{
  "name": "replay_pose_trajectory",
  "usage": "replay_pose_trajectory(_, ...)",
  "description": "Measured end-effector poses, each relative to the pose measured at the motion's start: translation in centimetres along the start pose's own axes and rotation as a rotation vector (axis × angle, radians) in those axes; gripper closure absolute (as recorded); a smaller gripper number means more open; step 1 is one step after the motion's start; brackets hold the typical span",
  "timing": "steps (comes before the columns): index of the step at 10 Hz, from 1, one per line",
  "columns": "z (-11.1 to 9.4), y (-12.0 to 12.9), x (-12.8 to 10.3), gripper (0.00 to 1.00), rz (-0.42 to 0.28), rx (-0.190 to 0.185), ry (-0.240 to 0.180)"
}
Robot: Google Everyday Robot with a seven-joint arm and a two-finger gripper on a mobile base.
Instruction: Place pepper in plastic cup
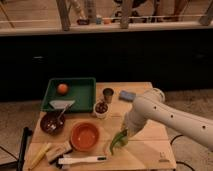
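**Risk: pepper misses or tips the cup**

My pincer [123, 133] is low over the front middle of the table [150, 146], just right of the orange bowl [84, 136]. It looks clenched on the pepper [117, 142], which dangles slantwise below. The plastic cup is in view farther back, near the right end of the green tray. A long, tilted pepper could catch the rim, tip the cup or fall on the table. My arm reaches in from the right, wrist bent down.

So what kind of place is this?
Likely a robot test area staged like a kitchen: a wooden table carries a green tray, an orange bowl and a metal cup, with the gripper at the pepper.
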Motion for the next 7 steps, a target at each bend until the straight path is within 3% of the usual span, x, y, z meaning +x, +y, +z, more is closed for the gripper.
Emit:
replay_pose_trajectory(2,0.19,-0.13,0.06,0.22,0.004,-0.001,-0.007)
replay_pose_trajectory(7,0.43,-0.15,0.29,0.2,0.008,-0.004,-0.02)
